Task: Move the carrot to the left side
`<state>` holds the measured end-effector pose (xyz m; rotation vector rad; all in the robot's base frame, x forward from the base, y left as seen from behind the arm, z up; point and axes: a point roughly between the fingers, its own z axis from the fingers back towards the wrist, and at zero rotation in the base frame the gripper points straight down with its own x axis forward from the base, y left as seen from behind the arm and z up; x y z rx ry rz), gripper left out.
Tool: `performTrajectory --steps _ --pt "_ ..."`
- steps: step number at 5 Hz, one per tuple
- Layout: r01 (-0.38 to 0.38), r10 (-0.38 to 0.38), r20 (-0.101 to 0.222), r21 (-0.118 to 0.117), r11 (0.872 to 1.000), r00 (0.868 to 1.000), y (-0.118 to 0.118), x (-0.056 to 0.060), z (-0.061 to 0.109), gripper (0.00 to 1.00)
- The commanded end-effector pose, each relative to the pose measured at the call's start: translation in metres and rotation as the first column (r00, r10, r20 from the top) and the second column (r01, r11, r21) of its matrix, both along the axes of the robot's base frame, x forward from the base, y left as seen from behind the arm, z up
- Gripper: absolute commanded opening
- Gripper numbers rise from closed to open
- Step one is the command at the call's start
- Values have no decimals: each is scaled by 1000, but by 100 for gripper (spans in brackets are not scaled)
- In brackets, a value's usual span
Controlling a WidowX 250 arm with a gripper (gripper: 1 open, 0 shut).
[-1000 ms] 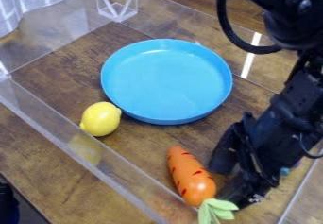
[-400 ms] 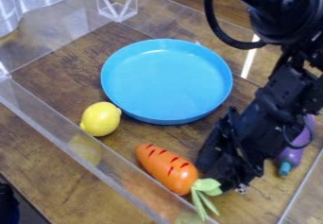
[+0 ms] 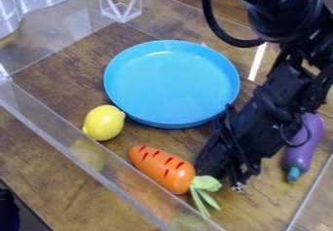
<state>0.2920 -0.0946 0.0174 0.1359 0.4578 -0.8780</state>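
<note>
The carrot [image 3: 162, 168] lies on the wooden table near the front clear wall, orange body pointing left, its green leafy top [image 3: 205, 192] toward the right. My black gripper [image 3: 215, 176] comes down steeply from the right and is shut at the carrot's leafy end. The arm hides the exact contact.
A blue plate [image 3: 172, 82] sits in the middle. A yellow lemon [image 3: 104, 123] lies left of the carrot, by the plate's front-left rim. A purple eggplant [image 3: 302, 143] is at the right behind the arm. Clear plastic walls [image 3: 65, 147] enclose the table.
The gripper has closed at the carrot's leafy end and shifted left. The carrot slid left and swung round, so its body now points toward the lemon.
</note>
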Motion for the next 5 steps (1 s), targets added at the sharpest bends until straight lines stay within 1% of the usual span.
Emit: performTrajectory --steps 1,2,5 --pt "-18 18 11 -3 1000 1000 8 3 9 100" --pt "-26 26 0 8 1000 1000 16 3 10 100" --pt "-47 48 -22 31 998 999 30 1 9 100"
